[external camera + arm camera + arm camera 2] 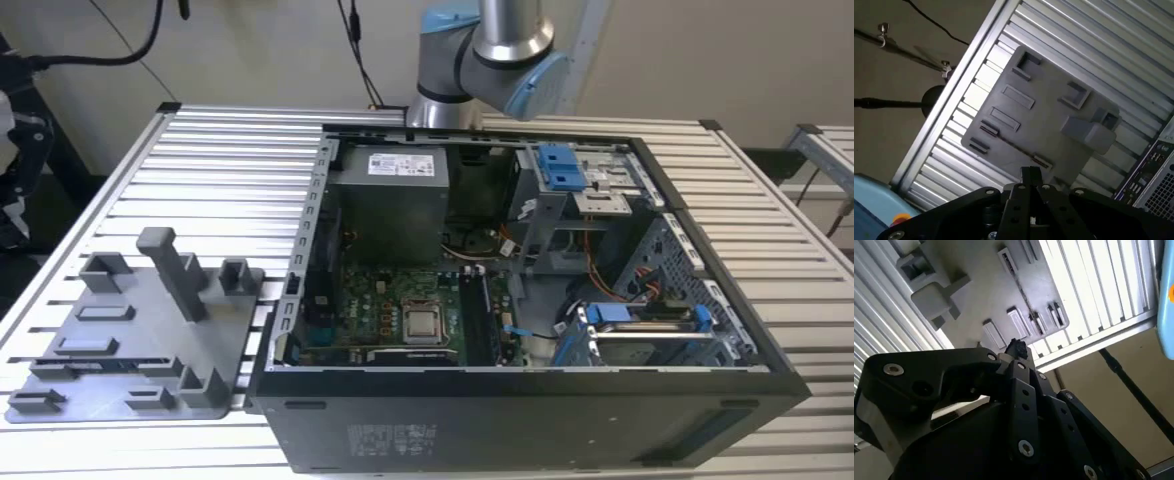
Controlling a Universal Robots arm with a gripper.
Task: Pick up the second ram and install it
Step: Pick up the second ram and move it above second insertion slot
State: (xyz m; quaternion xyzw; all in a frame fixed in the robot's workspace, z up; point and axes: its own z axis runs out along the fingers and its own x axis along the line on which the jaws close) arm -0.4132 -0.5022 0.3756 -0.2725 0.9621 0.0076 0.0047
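A grey tray [140, 335] lies on the slatted table at the exterior view's left. Along its near edge a long thin dark stick, the second ram [104, 365], rests in holders. In both wrist views the ram shows as a thin dark line [1015, 146] [1026, 307] across the tray [1054, 120] [979, 285]. My gripper [1030, 176] [1016, 347] hangs high above the tray, its black fingertips [1030, 174] pressed together with nothing visible between them. The arm [487, 50] rises behind the computer case.
An open black computer case [534, 400] fills the middle of the table, with the green motherboard [400, 310], a grey power supply [390, 195] and blue drive brackets [561, 165] inside. Tall grey blocks [171, 270] stand on the tray. The table edge [949, 100] lies beyond the tray.
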